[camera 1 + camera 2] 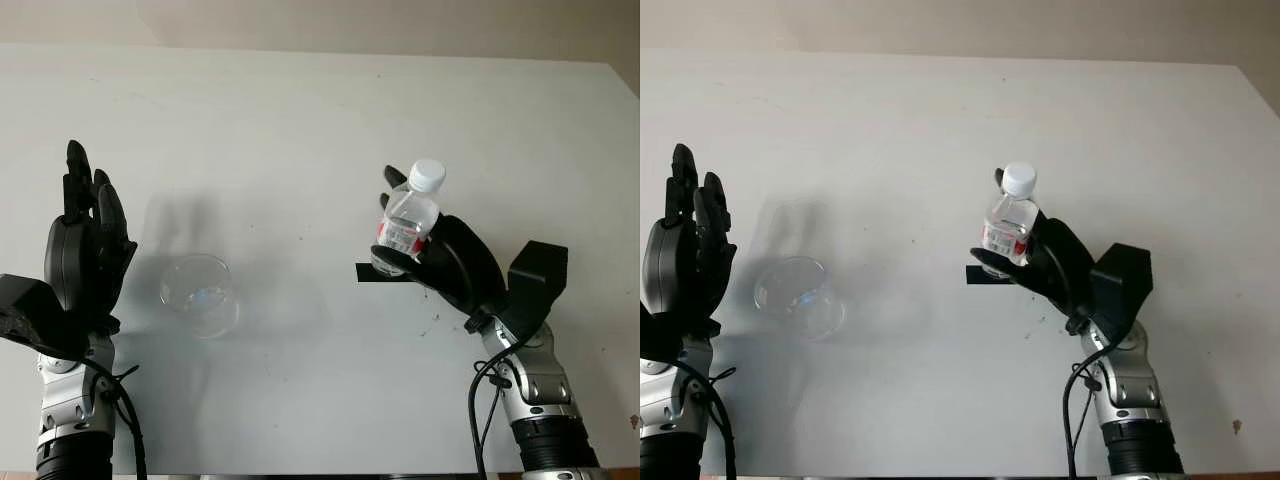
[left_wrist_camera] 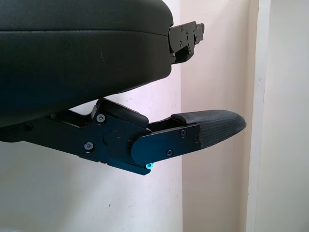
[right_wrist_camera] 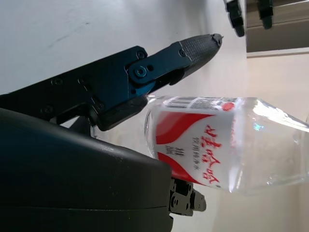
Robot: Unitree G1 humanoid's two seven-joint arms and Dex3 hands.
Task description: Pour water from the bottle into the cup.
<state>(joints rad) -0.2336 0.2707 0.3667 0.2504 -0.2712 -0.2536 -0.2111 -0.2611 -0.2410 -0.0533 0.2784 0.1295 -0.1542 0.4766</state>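
Fingers (image 3: pixel 145 72) around bottle (image 1: pixel 409 218)

The worktop (image 1: pixel 300 120) is plain white. The bottle (image 1: pixel 408 220) is clear, with a white cap (image 1: pixel 427 175) and a red-and-white label printed with red characters. The cup (image 1: pixel 198 292) is colourless and see-through. Both hands, left hand (image 1: pixel 85 250) and right hand (image 1: pixel 450 262), are black; a black strip (image 1: pixel 366 272) lies by the bottle

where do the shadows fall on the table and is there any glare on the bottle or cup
Left eye view: soft grey shadows lie on the table beside and beyond the cup, which shows faint glints. Right wrist view: the bottle, standing between the right hand's open fingers, carries bright highlights on its clear plastic. Left hand is open, beside the cup.
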